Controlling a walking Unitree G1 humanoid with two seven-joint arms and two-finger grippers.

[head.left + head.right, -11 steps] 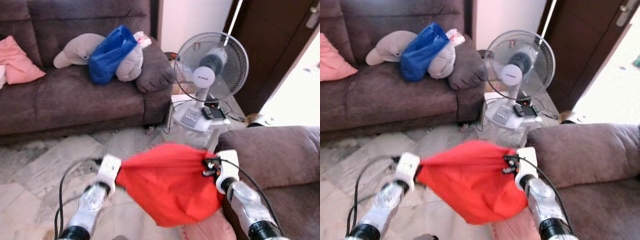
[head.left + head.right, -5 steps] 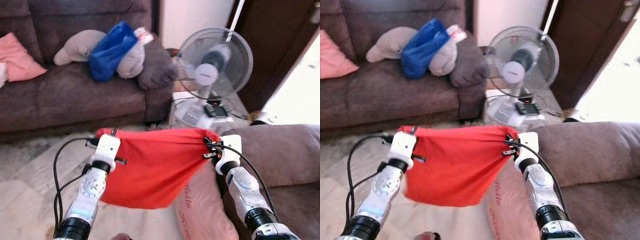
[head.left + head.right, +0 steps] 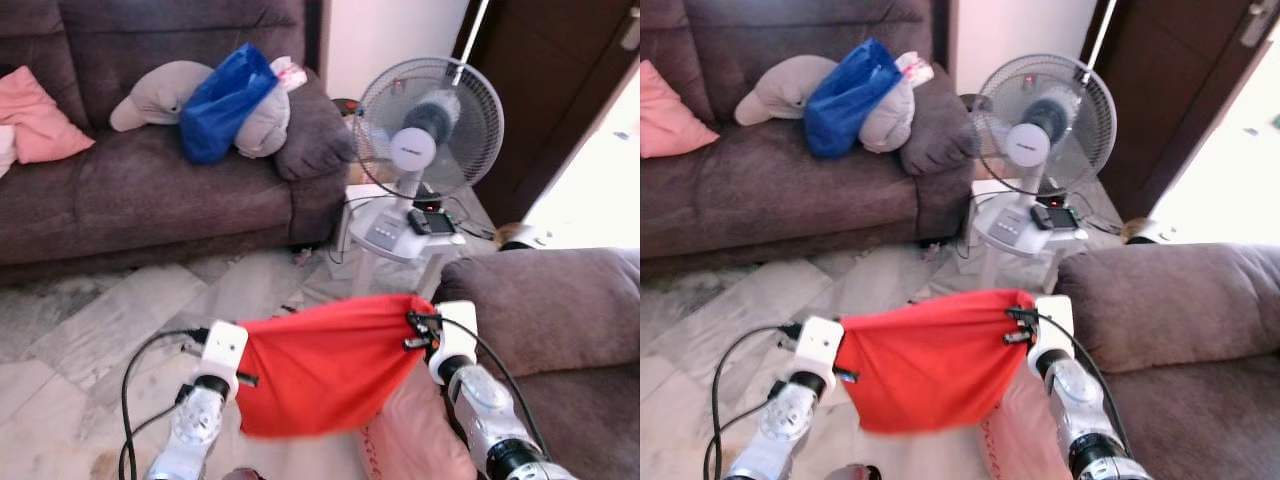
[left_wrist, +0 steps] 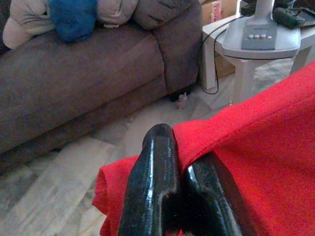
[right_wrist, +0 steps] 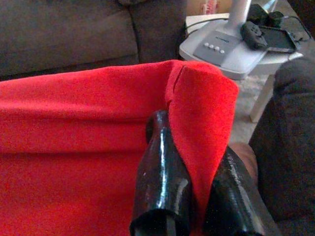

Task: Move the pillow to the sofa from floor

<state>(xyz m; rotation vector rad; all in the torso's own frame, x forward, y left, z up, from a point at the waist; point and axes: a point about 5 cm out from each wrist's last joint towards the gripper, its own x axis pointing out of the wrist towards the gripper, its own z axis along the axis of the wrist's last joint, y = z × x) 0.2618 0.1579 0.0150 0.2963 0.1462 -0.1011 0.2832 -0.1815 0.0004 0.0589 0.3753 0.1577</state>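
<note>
1. Between the two tools hangs the red pillow (image 3: 320, 370), stretched out in the air above the floor (image 3: 110, 320), in front of the long sofa (image 3: 150, 190) and well apart from it.
2. Left tool (image 4: 177, 196) has its fingers (image 4: 155, 182) pressed together on the pillow's one corner, red cloth pinched between them.
3. Right tool (image 5: 192, 182) is clamped on the opposite corner, with a fold of cloth gripped between its fingers (image 5: 162, 172).
4. Below the pillow, toward the right arm, a pink cushion (image 3: 415, 440) with writing on it leans against a second sofa (image 3: 560, 310), nearer than the long one.
5. On the long sofa lie a grey plush (image 3: 160, 90), a blue bag (image 3: 222, 105) resting on the plush, and a brown cushion (image 3: 312, 135) at the arm end.
6. At the long sofa's other end sits a pink pillow (image 3: 35, 115).
7. Beside the long sofa's arm end a fan (image 3: 425, 135) stands on a small white tabletop (image 3: 400, 235), with a dark device (image 3: 432, 222) by the fan's base.
8. Behind the fan is a dark door (image 3: 540, 90).
</note>
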